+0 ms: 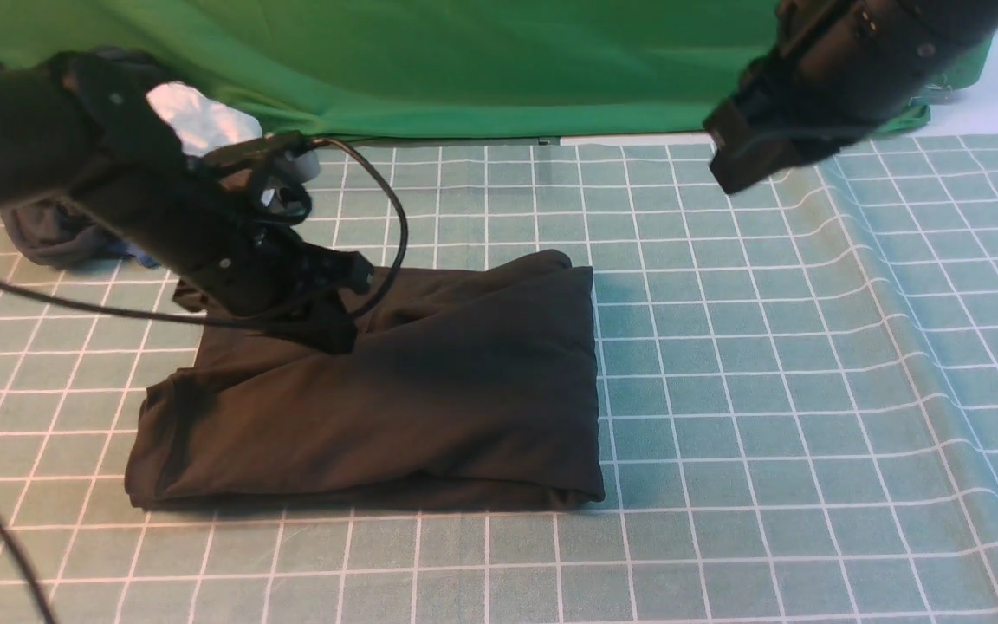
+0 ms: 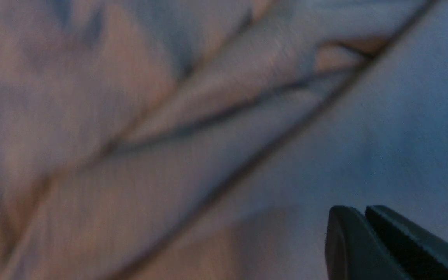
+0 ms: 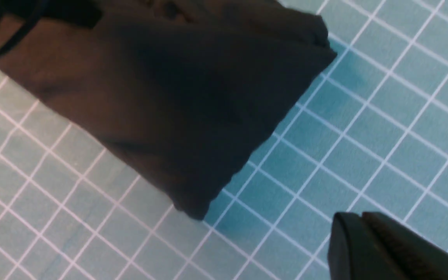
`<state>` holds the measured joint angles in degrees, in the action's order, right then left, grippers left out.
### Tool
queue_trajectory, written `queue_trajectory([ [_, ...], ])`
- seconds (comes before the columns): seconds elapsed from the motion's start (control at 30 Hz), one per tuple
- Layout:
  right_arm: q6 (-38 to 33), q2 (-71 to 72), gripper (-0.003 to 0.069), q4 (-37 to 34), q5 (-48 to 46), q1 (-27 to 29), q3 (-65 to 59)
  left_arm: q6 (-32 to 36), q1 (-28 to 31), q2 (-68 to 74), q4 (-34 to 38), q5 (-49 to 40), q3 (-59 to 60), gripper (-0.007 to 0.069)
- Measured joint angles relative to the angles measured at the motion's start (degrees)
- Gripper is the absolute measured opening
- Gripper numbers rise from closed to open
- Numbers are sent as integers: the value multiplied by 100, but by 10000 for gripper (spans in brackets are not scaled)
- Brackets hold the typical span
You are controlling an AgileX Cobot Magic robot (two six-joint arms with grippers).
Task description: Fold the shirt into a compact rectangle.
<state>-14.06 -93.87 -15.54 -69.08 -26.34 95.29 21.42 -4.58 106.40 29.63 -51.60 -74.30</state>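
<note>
The black-brown shirt lies folded into a rough rectangle on the checkered cloth, left of the middle. Its far left part bunches up under the left arm. My left gripper is low over the shirt's upper left area. The left wrist view shows it shut, with nothing between the tips and blurred shirt fabric close beneath. My right gripper hangs high at the back right, clear of the shirt. It is shut and empty above the cloth, with the shirt's right end beyond it.
A teal checkered cloth covers the table, with a raised fold down its right side. At the back left lie a white garment and a dark grey garment. A green backdrop hangs behind. A black cable loops off the left arm.
</note>
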Motion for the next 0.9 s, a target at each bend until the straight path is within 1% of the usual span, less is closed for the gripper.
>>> queue_trajectory([
  [0.1, 0, 71, 24, 2, 51, 0, -178, 216, -7, 292, -72, -197, -359, 24],
  [0.2, 0, 70, 24, 15, 159, 0, -237, 386, -92, 382, -385, -71, -531, 87],
  [0.27, 0, 70, 24, 15, 266, 0, -237, 446, -183, 387, -585, 160, -552, 151],
  [0.3, 0, 70, 24, 15, 290, 0, -237, 446, -192, 386, -595, 183, -552, 158],
  [0.33, -4, 70, 24, 15, 367, 0, -237, 459, -279, 389, -686, 296, -557, 228],
  [0.37, -4, 70, 24, 15, 405, 0, -237, 504, -321, 400, -708, 316, -557, 268],
  [0.4, -4, 70, 24, 15, 411, 0, -237, 510, -321, 406, -708, 316, -557, 268],
  [0.43, -4, 70, 24, 15, 456, 0, -237, 612, -391, 418, -714, 330, -557, 330],
  [0.47, -4, 70, 23, 15, 496, 0, -237, 687, -425, 439, -734, 337, -557, 372],
  [0.53, -4, 70, 21, 15, 521, 0, -237, 727, -456, 489, -747, 351, -557, 425],
  [0.57, -4, 70, 21, 15, 521, 0, -237, 727, -456, 490, -746, 356, -557, 434],
  [0.6, -4, 70, 21, 15, 538, 0, -237, 727, -456, 559, -764, 368, -557, 461],
  [0.77, -4, 70, 21, 15, 557, 0, -237, 632, -456, 749, -986, 368, -557, 470],
  [0.83, -4, 70, 21, 15, 557, 0, -237, 601, -456, 788, -1005, 362, -557, 456],
  [0.9, -4, 70, 21, 15, 557, 0, -237, 600, -456, 825, -1010, 222, -557, 399],
])
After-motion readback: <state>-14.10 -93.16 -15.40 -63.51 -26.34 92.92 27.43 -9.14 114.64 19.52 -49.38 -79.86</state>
